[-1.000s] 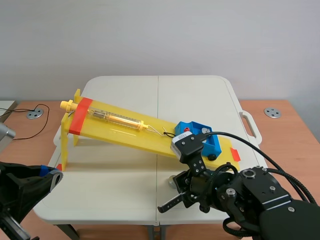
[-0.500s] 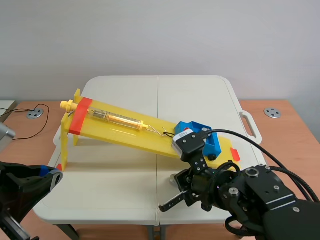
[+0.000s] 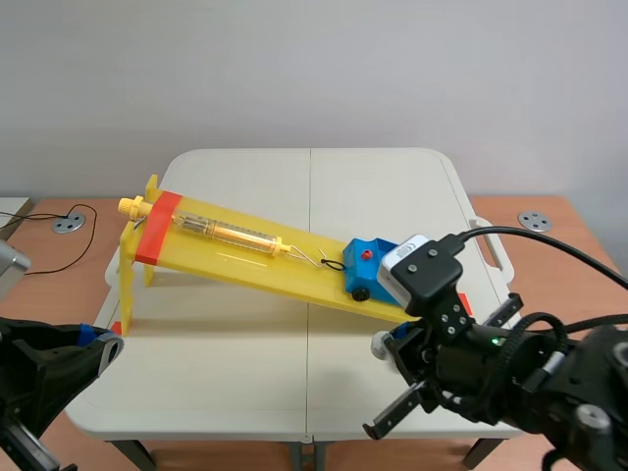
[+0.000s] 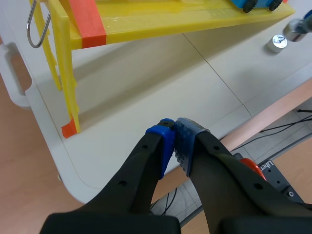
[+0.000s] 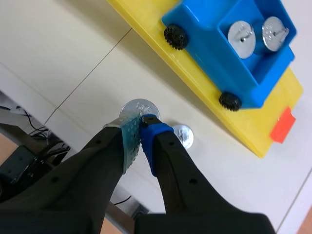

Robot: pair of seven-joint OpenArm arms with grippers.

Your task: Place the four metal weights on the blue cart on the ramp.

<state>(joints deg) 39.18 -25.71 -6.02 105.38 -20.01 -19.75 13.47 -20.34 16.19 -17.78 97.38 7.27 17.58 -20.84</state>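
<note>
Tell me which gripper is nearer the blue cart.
Right. The right gripper, holding a weight, hangs beside the blue cart; the left gripper sits far off, near the raised end of the ramp.

Bright, even light from overhead. The yellow ramp drops a soft shadow on the white table; the metal weights glint.

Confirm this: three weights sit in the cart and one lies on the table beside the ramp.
Wrong on the count: the cart holds two weights, not three, as the right wrist view shows. One weight does lie on the table beside the ramp.
</note>
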